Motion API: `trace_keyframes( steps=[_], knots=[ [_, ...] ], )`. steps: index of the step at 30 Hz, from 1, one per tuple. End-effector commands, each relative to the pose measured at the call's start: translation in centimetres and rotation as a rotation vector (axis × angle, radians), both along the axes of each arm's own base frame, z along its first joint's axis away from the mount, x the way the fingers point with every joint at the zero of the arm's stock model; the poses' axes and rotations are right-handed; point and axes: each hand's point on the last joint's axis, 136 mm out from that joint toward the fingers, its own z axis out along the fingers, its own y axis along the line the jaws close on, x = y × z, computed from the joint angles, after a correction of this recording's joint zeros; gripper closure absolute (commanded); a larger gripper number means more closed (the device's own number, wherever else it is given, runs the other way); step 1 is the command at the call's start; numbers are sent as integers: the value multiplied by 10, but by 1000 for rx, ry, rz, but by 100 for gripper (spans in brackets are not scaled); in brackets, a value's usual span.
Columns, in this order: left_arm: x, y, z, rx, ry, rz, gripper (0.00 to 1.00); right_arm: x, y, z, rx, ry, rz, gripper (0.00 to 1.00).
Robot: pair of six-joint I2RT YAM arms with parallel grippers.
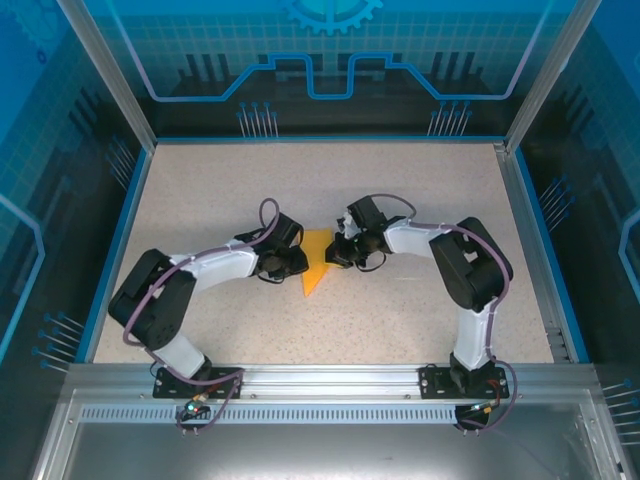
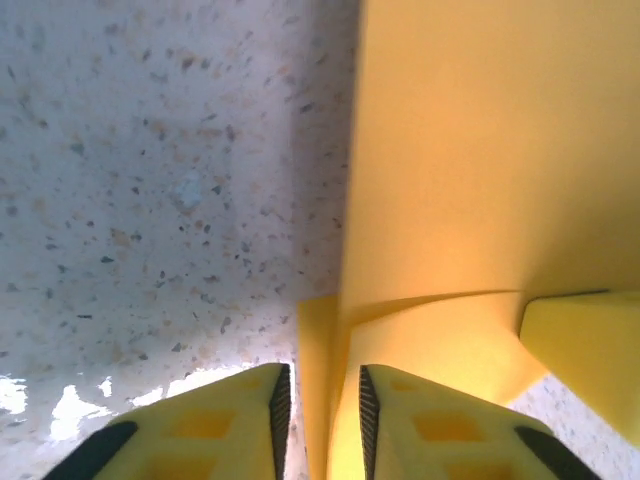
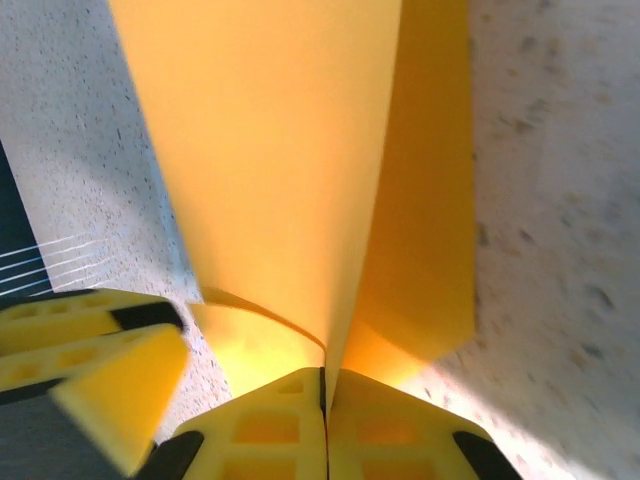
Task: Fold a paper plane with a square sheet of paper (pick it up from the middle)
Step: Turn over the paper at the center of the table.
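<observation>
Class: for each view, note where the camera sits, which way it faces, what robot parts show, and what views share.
Top external: above, behind the bases, looking down on the table, left arm, right arm, left tool and right tool meeting at the folded paper.
Left wrist: on the left arm, looking along its fingers, parted around the paper's edge.
Right wrist: on the right arm, looking along fingers shut on the paper.
Shared by all: paper, table.

Paper plane (image 3: 270,150): thin orange-yellow paper, matt, smooth, with sharp creases.
Counter (image 2: 150,180): pale speckled stone-look surface, finely grainy, mostly matt, with a patch of glare near its edge.
Left claw (image 2: 320,385): fingers (image 2: 225,425) of yellow moulded plastic with a dull sheen, inner pads dark and ribbed.
Right claw (image 3: 325,378): same yellow plastic.
Arm shells (image 1: 215,265): white and black plastic, semi-gloss.
Front rail (image 1: 330,378): bare brushed metal.
</observation>
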Motion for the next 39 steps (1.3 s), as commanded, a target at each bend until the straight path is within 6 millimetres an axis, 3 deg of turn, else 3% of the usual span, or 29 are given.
trace_keyframes(
  steps=[1,6,10,15,18,21,27,39],
  knots=[
    [0,10,28,22,-67,0,63,10,-14,36,-25,-120,-59,95],
    [1,16,59,18,-157,-2,51,8,-38,68,-117,-225,-129,96],
    [1,16,78,-12,-231,-22,35,6,-46,89,-174,-278,-186,96],
    [0,16,96,-42,-323,-55,22,6,-36,102,-224,-305,-226,96],
    [-2,8,99,-67,-350,-118,19,6,-28,94,-221,-257,-277,96],
    [-6,-6,89,-96,-369,-227,16,6,-19,76,-201,-182,-343,96],
    [-12,-29,70,-138,-443,-392,16,0,-21,47,-205,-59,-481,96],
    [-15,-50,38,-72,-596,-602,33,-13,-27,21,-249,160,-603,96]
  ],
)
